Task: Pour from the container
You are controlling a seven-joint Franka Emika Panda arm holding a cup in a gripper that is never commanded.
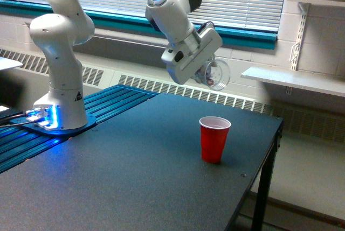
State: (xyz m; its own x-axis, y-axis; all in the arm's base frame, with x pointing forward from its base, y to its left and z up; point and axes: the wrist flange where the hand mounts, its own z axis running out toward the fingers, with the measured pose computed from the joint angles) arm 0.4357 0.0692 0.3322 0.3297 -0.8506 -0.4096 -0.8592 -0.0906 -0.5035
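Overhead, fingers (211,72) clamp clear container (216,75) (tipped sideways), pinkish bits inside.

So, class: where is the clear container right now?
In the exterior view the clear container is held tilted in the end effector, in the air above the red cup on the dark table.
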